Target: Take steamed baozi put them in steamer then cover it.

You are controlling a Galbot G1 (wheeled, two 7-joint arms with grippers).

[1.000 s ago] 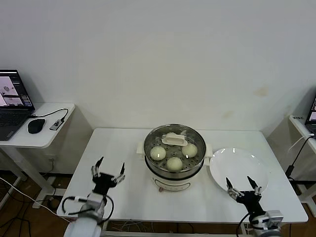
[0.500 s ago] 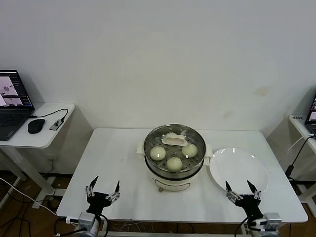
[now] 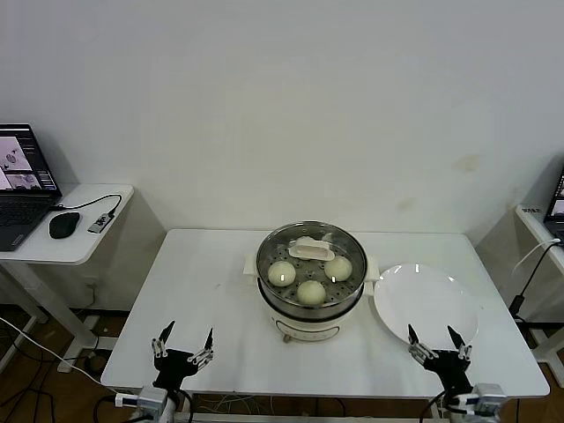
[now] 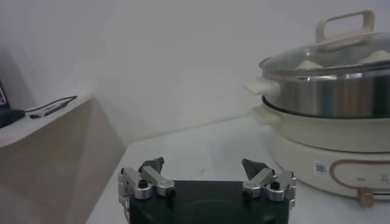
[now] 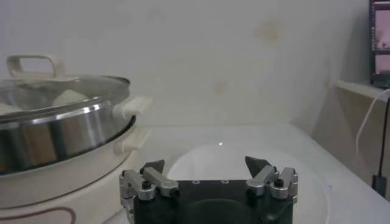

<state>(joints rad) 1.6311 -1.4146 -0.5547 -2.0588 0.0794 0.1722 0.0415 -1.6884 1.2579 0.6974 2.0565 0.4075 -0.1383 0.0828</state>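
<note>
With the glass cover (image 3: 312, 250) seated on the steamer (image 3: 311, 280) at table centre and three baozi (image 3: 309, 292) visible beneath it, the left gripper (image 3: 183, 349) and right gripper (image 3: 438, 345) hang spread and empty at the near edge, roughly equidistant.

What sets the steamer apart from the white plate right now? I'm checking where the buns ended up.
The steamer is a deep steel pot on a cream base; the plate is flat and white. The steamer holds baozi; the plate lies bare. The steamer is closed by the glass cover; the plate has nothing over it. Both are round and sit on the white table.
</note>
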